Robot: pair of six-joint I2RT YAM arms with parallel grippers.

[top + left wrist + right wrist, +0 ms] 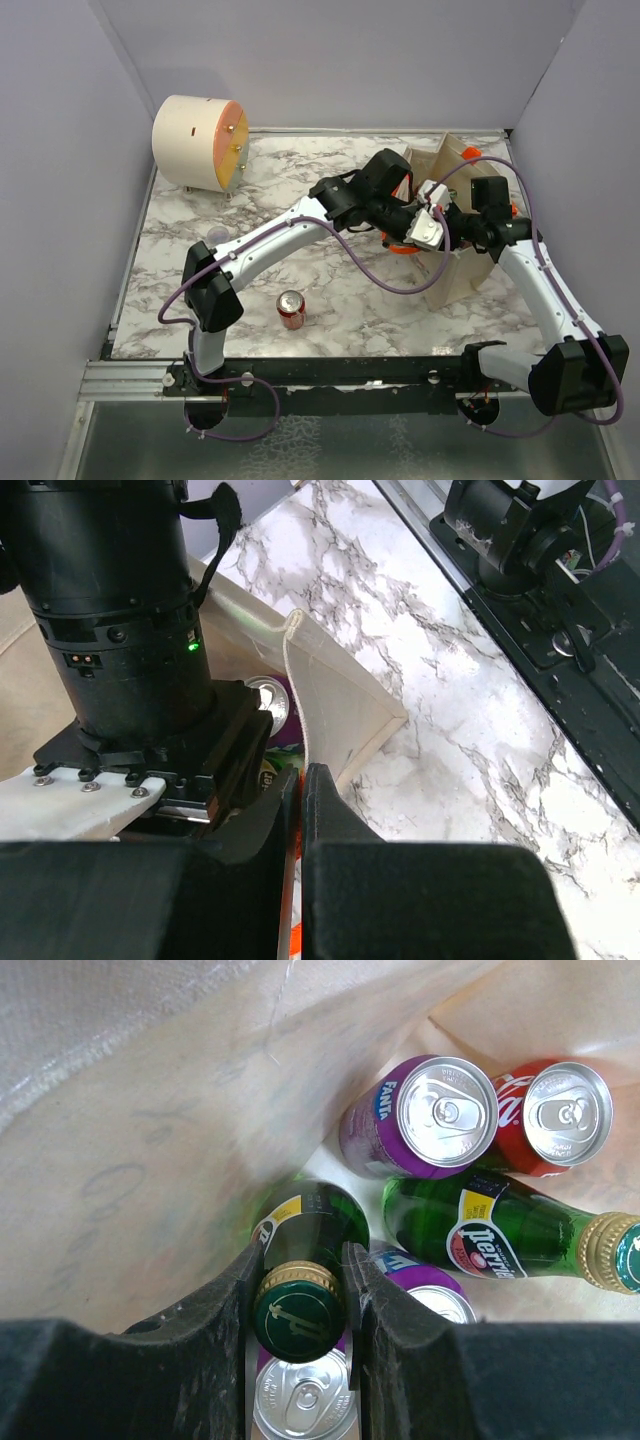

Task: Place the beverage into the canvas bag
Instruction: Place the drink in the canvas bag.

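Within right gripper point(303, 1260) — green bottle point(305, 1215).

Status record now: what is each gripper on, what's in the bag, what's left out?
left gripper: shut on bag edge
right gripper: inside bag, shut on green bottle neck
in bag: Fanta can, cola can, Perrier bottle lying flat, second purple can
on table: red can, upright, outside bag
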